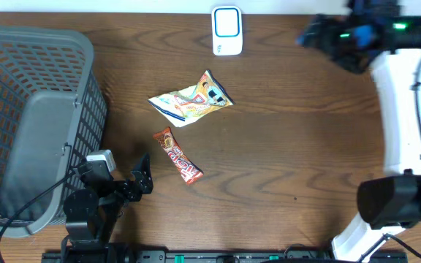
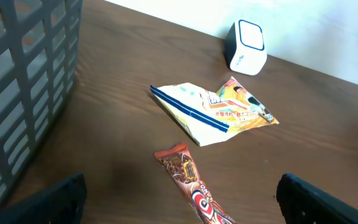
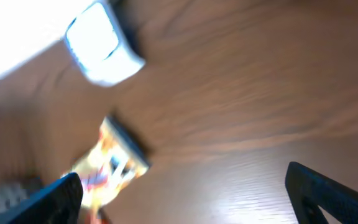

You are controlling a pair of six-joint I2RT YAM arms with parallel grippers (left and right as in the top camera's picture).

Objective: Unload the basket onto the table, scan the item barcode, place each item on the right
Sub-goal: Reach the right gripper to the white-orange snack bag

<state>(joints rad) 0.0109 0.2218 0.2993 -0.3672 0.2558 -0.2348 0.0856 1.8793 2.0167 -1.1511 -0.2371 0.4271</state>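
A white barcode scanner (image 1: 226, 30) stands at the table's far edge. A crumpled yellow-white snack bag (image 1: 191, 102) lies in front of it, and a red-brown candy bar (image 1: 177, 155) lies nearer to me. My left gripper (image 1: 143, 177) is open near the table's front, left of the bar. In the left wrist view the candy bar (image 2: 191, 183) runs between the wide-apart fingers of the left gripper (image 2: 180, 190), untouched. My right gripper (image 1: 309, 33) hovers open at the far right, holding nothing. The right wrist view is blurred; it shows the scanner (image 3: 101, 43) and the snack bag (image 3: 114, 162).
A large grey mesh basket (image 1: 86, 51) fills the left side of the table, close beside my left arm; its wall (image 2: 17, 81) shows in the left wrist view. The right arm's white links (image 1: 404, 109) stretch along the right edge.
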